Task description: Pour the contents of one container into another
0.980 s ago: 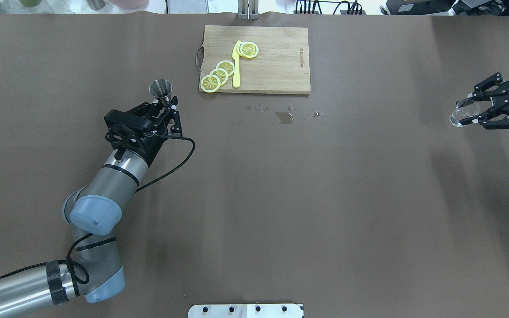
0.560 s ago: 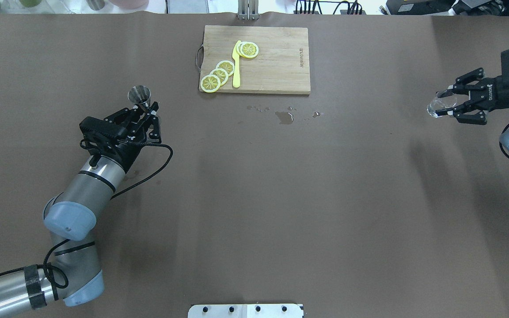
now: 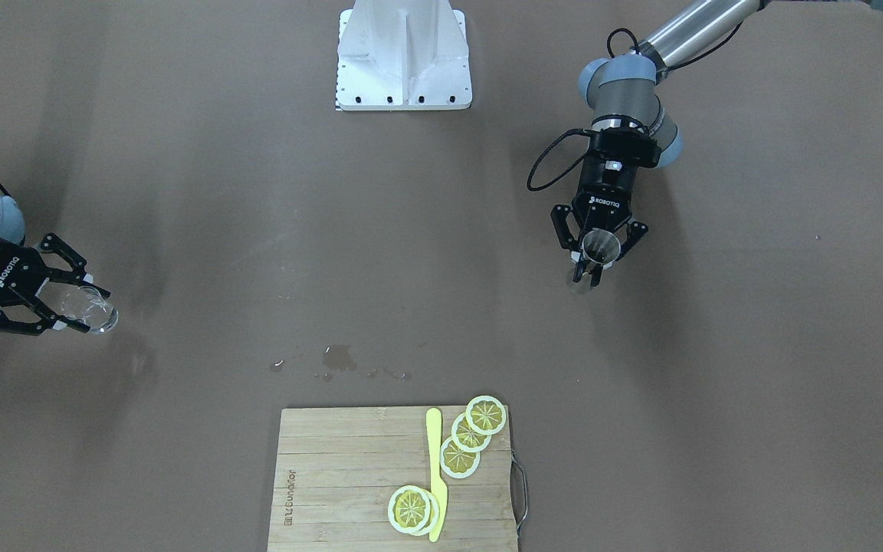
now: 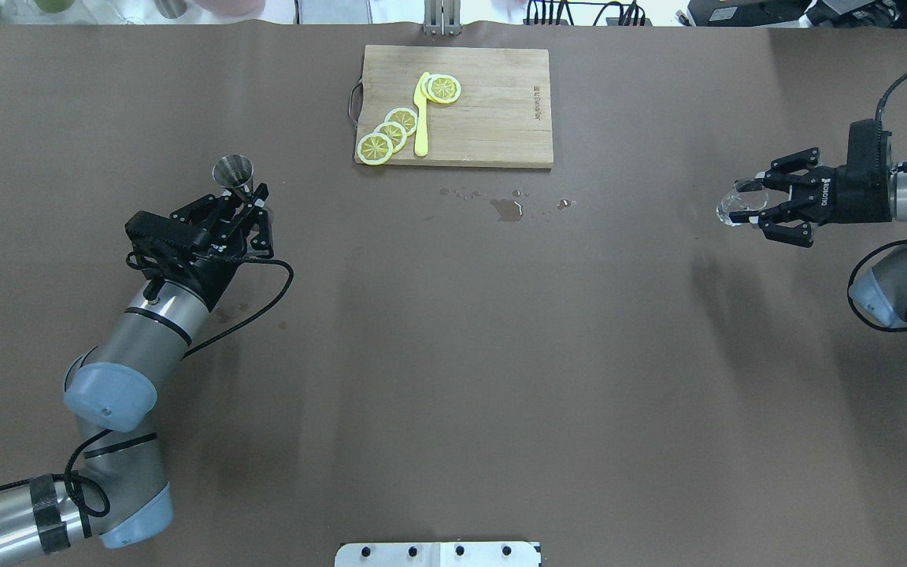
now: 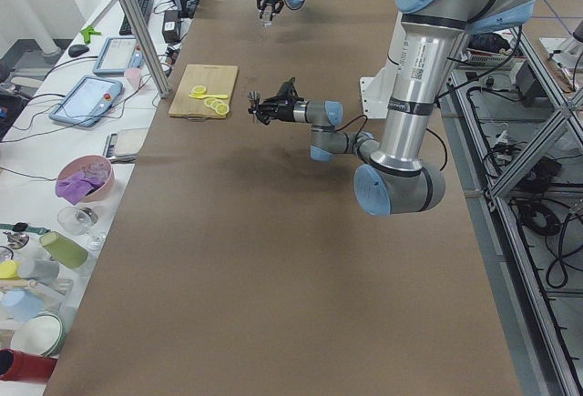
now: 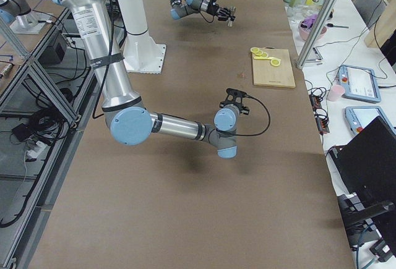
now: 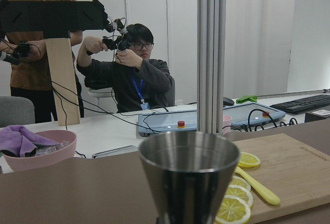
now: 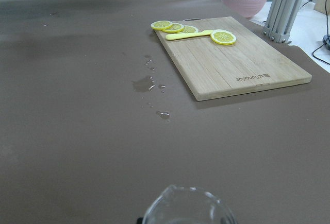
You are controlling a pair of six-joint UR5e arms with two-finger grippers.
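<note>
1. Taking the overhead view as a clock face, the steel jigger (image 4: 233, 171) is at about 9 o'clock and the clear glass (image 4: 737, 207) at about 3 o'clock, well apart. The left wrist view alone shows the jigger's upper cone upright with its mouth up, though not what is inside it. Behind the cone it shows a metal post (image 7: 210, 54), a pink bowl (image 7: 36, 149) and a seated person (image 7: 131, 77). The right wrist view catches only the glass's rim at its bottom edge.
2. A wooden cutting board (image 4: 493, 110) lies at 12 o'clock on the brown table (image 4: 453, 354). It carries lemon slices (image 4: 392, 131) and a yellow knife (image 4: 421, 118). A wet patch (image 4: 507, 209) lies on the bare table near the board, between the two arms.
3. The left gripper (image 4: 247, 197) is clamped on the jigger's narrow waist. The side view shows it held clear of the table. The right gripper (image 4: 753, 206) points toward 9 o'clock, with its fingers closed around the glass.
</note>
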